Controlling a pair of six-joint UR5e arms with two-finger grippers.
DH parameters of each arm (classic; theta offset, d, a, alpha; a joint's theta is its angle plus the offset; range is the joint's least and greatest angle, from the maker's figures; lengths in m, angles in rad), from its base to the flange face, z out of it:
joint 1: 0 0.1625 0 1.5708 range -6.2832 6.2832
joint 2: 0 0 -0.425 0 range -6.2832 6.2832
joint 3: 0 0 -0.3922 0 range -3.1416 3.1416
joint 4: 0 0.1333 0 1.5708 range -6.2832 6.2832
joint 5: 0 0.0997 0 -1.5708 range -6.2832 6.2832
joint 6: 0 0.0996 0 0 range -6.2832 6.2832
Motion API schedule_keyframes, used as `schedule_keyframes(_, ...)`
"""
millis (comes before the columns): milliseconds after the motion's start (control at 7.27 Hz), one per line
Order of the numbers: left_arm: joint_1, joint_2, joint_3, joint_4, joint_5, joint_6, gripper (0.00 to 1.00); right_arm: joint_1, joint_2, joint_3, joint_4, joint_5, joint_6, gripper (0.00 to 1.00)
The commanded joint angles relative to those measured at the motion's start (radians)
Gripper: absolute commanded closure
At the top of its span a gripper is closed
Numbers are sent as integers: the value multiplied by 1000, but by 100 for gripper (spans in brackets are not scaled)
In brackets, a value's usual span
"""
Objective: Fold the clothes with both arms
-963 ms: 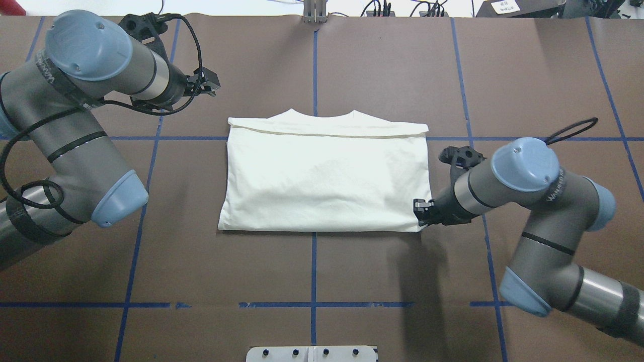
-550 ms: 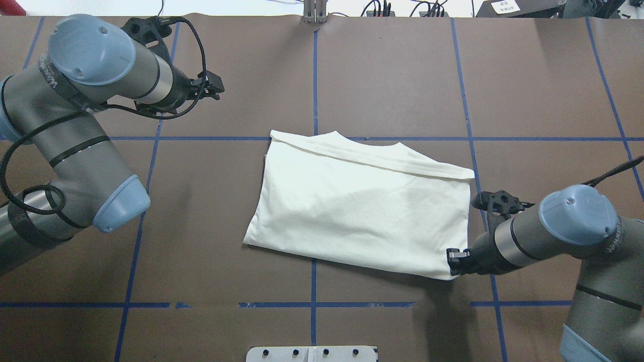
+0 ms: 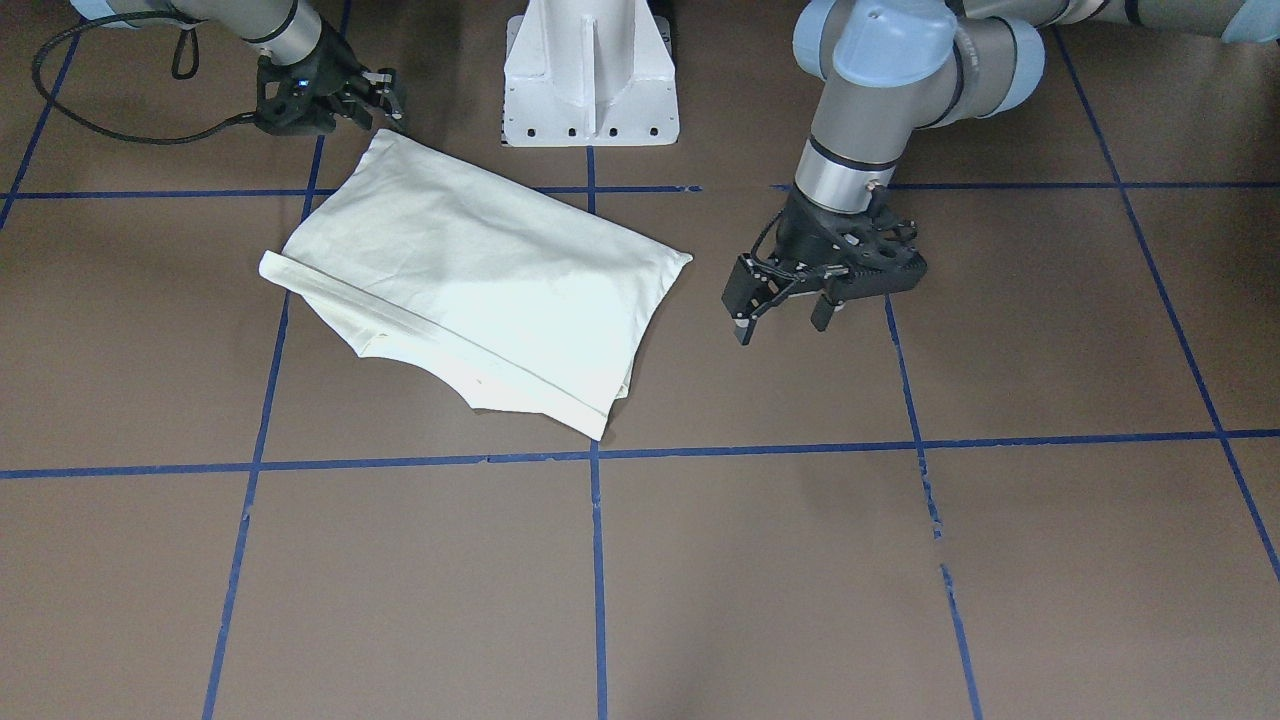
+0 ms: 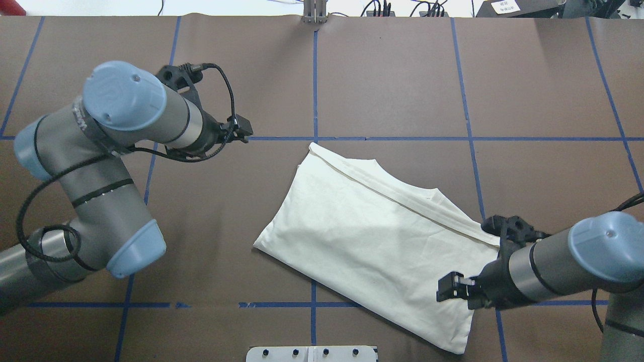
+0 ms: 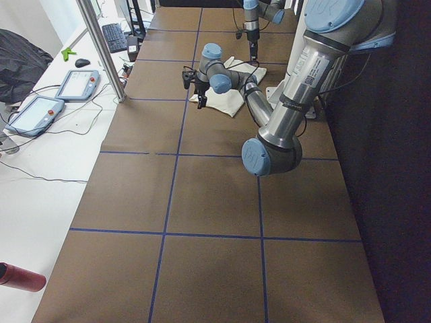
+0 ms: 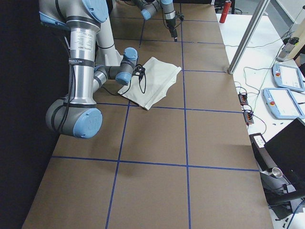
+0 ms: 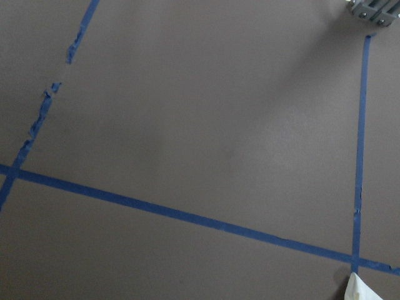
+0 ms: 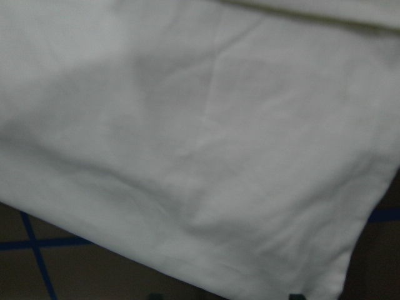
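Brown paper covers the table, and a grid of blue tape lines is laid over it. The cream-white T-shirt is spread flat in a folded rectangle, plain side up, with its neckline turned away from the robot. It is set askew to the grid and lies mostly on the robot's right half, across the centre line. The right gripper is held just over the shirt's corner nearest the robot; its fingers are seen spread apart, with no cloth pinched between them. Part of the shirt's edge is hidden by the right arm's wrist in the overhead view. The left gripper is held over bare paper beside the shirt's opposite short edge, apart from it, fingers spread wide. The white pedestal is seen just behind the shirt. Two teach pendants are laid on a white side bench.
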Motion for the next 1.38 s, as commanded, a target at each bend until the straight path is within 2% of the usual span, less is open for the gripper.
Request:
schedule_keyframes(0,173,5,-1,-2,-11,-262,3,208,83,-5,0,-1,-7,0)
schedule_keyframes(275,221,2,21,2,-3,-374,14,263,132,-19,-2,-1,-12,0)
schedule_keyframes(413,221,-3,56,1,59,-373,15,263,149,-45,-2,-2,-10,0)
schedule_keyframes(550,223,-8,103,-2,69,-372,18,264,151,-50,0,-2,-12,0)
schedule_keyframes(963,223,-9,93,1,69,-375,25,264,151,-50,0,-1,-12,0)
schedule_keyframes(1238,224,-8,90,2,67,-375,26,266,148,-51,0,-1,-10,0)
